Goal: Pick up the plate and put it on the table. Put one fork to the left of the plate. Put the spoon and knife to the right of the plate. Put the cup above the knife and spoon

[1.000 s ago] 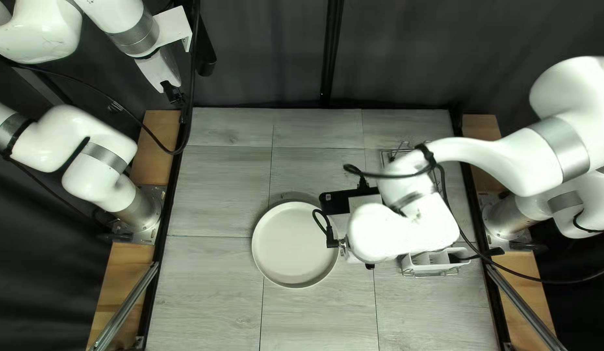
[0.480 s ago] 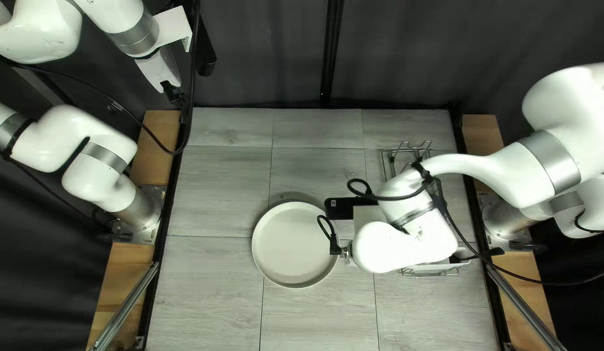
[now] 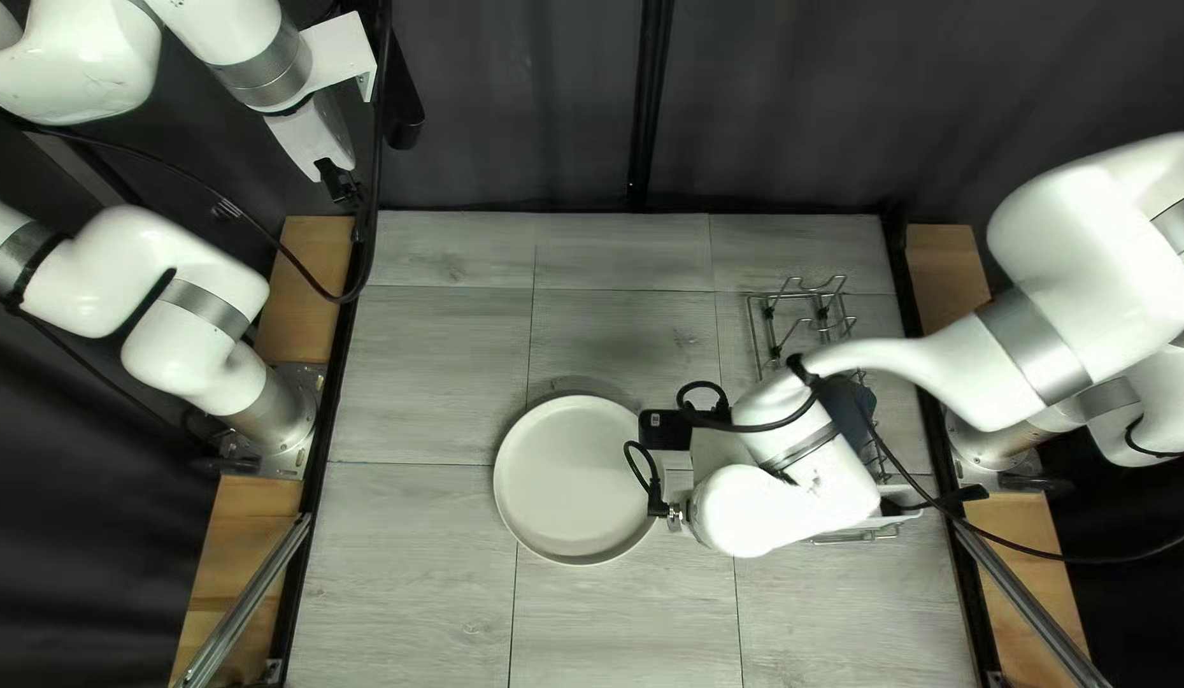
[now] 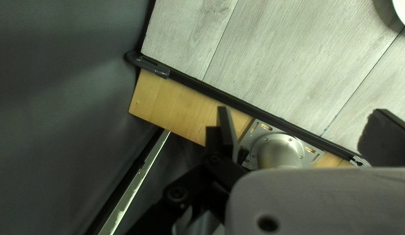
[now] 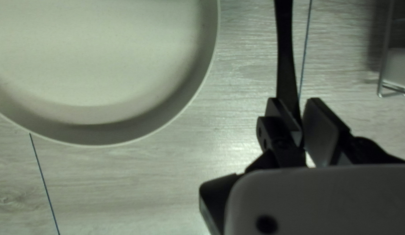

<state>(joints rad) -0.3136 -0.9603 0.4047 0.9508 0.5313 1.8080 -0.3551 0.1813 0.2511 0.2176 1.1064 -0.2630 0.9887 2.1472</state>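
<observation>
The pale round plate (image 3: 577, 479) lies on the table in the top left view. Just right of it is my right gripper (image 3: 710, 454), its fingertips hidden under the arm. In the right wrist view the right gripper (image 5: 301, 119) is shut on a dark, slender utensil (image 5: 286, 56) beside the plate (image 5: 102, 56); the utensil's far end is out of view, so its kind cannot be told. Near the top left corner, my left gripper (image 3: 342, 186) hangs raised; in the left wrist view the left gripper (image 4: 305, 128) stands open with nothing between its fingers. Fork, spoon and cup cannot be clearly identified.
A wire rack (image 3: 796, 296) stands right of the plate, partly under my right arm. A white holder (image 3: 900, 501) and a dark object (image 3: 849, 410) show at the rack. Black cables loop over the right arm. Dark curtain borders the table's far edge.
My right arm has shifted slightly toward the near edge of the table, uncovering more of the rack and the dark object there. The left arm and plate are unmoved.
</observation>
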